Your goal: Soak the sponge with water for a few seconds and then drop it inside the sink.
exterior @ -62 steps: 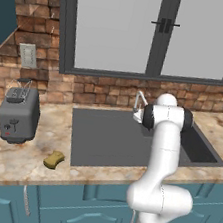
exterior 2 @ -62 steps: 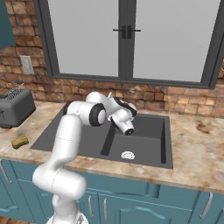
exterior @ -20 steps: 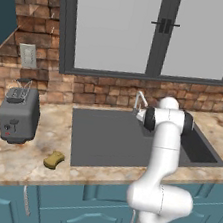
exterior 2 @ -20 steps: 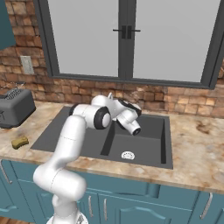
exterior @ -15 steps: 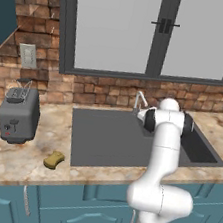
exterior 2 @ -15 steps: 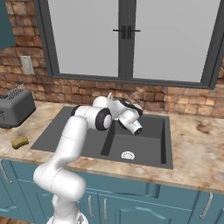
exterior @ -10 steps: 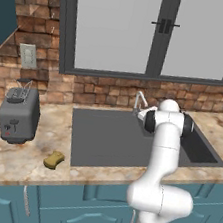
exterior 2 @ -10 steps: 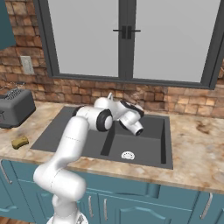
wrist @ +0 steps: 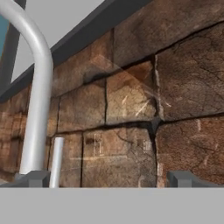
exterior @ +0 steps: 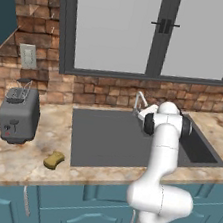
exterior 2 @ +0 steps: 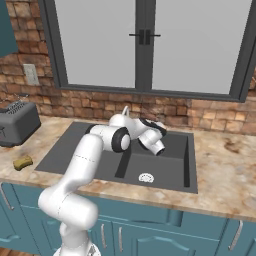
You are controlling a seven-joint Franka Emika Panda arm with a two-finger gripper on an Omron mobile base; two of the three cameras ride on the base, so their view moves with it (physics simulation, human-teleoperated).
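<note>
Since before, hand (wrist: 107,179) nears faucet (wrist: 37,87), fingers spread, empty.
One sponge (exterior: 53,159) on surface (exterior: 20,163); one toaster (exterior: 17,117); no writing.

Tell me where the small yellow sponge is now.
The small mustard-yellow sponge lies on the marble counter, left of the dark grey sink and in front of the grey toaster, near the counter's front edge.

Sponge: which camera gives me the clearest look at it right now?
The left base view: the sponge lies in plain sight on the counter, between the toaster and the sink, closer to the camera. The right base view shows it smaller, at the far left edge. The hand view faces the brick wall and the faucet instead.
</note>
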